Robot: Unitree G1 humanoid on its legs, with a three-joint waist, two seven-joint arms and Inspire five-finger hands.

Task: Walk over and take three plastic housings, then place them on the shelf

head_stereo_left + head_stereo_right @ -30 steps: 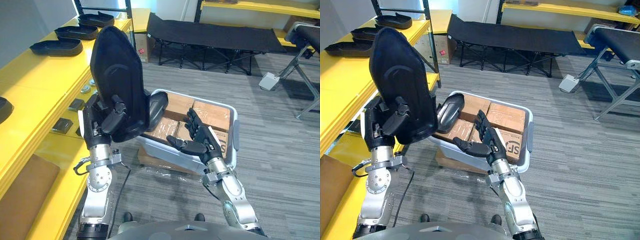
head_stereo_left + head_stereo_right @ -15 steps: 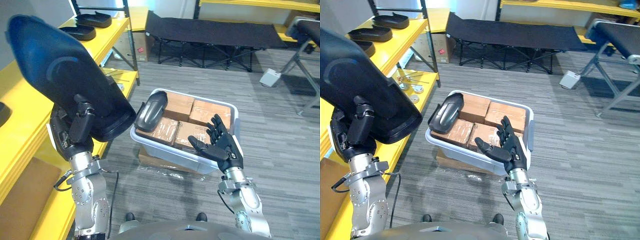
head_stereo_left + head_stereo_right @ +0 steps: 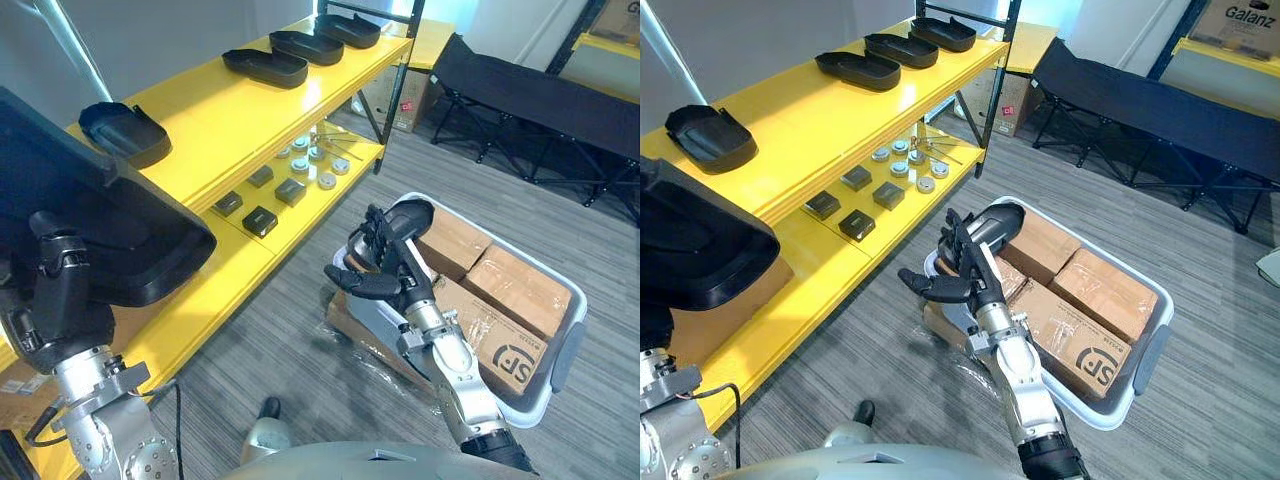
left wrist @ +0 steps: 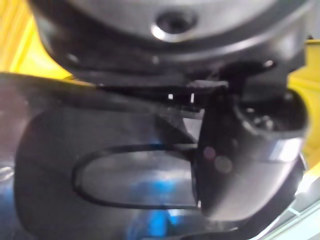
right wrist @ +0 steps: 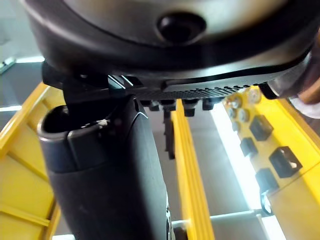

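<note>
- Your left robot hand (image 3: 58, 300) grips the large black housing (image 3: 100, 225), tilted, at the near left.
- Four shallow black housings (image 3: 265, 67) lie open side up along the yellow shelf (image 3: 200, 110), far left.
- One dark grey housing (image 3: 992, 224) leans in the white bin (image 3: 560, 360), at its far left corner.

Grey striped carpet floor (image 3: 1220, 230) runs alongside a long yellow shelving unit (image 3: 790, 125) with black metal posts, backed by a plain grey wall (image 3: 750, 30). A black folding camp cot (image 3: 1140, 105) stands farther off, with a brown cardboard box (image 3: 1012, 100) beside it.
</note>
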